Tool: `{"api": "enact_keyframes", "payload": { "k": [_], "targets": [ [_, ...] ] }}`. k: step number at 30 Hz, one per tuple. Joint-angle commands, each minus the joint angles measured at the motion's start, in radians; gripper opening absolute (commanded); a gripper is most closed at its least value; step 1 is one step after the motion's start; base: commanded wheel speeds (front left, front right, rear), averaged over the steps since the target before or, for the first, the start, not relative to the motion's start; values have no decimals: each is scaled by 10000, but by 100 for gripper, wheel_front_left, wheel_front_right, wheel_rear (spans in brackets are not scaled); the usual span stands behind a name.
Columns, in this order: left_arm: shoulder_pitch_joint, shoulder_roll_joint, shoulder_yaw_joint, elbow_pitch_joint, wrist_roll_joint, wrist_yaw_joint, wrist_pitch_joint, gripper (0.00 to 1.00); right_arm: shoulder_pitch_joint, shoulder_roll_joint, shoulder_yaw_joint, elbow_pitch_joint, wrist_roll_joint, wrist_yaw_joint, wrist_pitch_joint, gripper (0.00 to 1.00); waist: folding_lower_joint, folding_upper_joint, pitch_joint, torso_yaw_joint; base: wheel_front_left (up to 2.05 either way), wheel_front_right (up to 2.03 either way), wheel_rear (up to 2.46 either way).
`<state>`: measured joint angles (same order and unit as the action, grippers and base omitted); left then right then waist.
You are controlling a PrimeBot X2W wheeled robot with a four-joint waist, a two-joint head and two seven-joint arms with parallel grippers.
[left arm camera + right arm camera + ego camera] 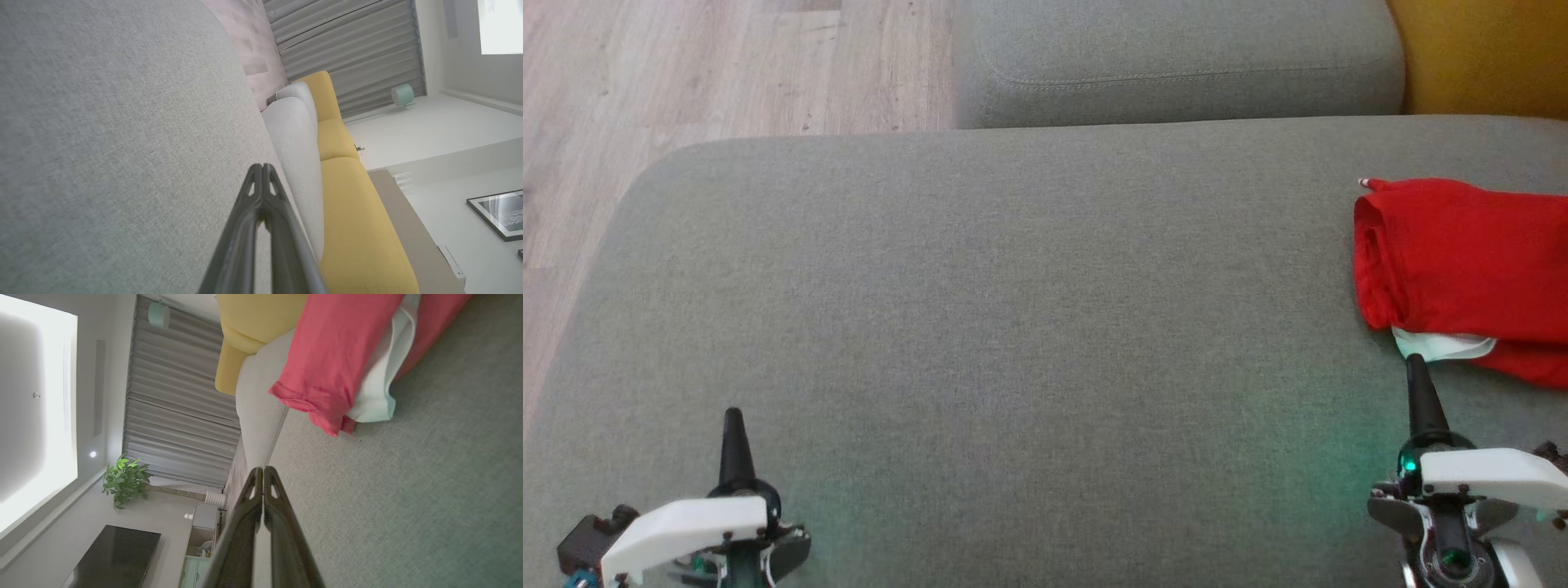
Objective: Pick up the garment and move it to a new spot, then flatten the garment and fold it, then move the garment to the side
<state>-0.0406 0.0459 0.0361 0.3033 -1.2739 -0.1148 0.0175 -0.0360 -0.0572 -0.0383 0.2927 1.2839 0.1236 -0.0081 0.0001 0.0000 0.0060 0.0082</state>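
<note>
On the right side of the grey seat cushion (1013, 286) lies the red garment (1462, 253), folded into a flat bundle with white cloth showing along its near edge. From the near side the right gripper (1414, 361) points at that white edge, its two dark fingers pressed together and holding nothing; its wrist view shows bare cushion between tips and cloth. At the near left the left gripper (733, 415) is over bare cushion, also closed and empty. Wood floor (686, 73) lies at the far left
</note>
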Motion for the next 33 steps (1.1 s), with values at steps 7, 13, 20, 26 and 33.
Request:
{"api": "enact_keyframes", "payload": {
  "k": [7,13,20,26,33],
  "targets": [
    [-591,38,439,-425,-939,-106,270,0,-601,-173,-23,-427,1012,58,268,0,0,0,-7,-20,0,0,0],
    [-613,39,526,-465,-1558,-119,447,0,-624,-169,-130,-445,1654,62,446,0,0,0,-13,-36,0,0,0],
    [-638,41,628,-510,-2280,-135,653,0,-651,-164,-257,-466,2402,65,655,0,-1,0,-19,-55,0,0,0],
    [-660,42,715,-550,-2899,-149,830,0,-675,-158,-366,-484,3042,69,835,0,-1,0,-25,-71,0,0,0],
    [-675,43,777,-578,-3347,-159,958,0,-692,-149,-453,-497,3499,71,970,0,-1,0,-29,-82,0,0,0]
  ]
}}
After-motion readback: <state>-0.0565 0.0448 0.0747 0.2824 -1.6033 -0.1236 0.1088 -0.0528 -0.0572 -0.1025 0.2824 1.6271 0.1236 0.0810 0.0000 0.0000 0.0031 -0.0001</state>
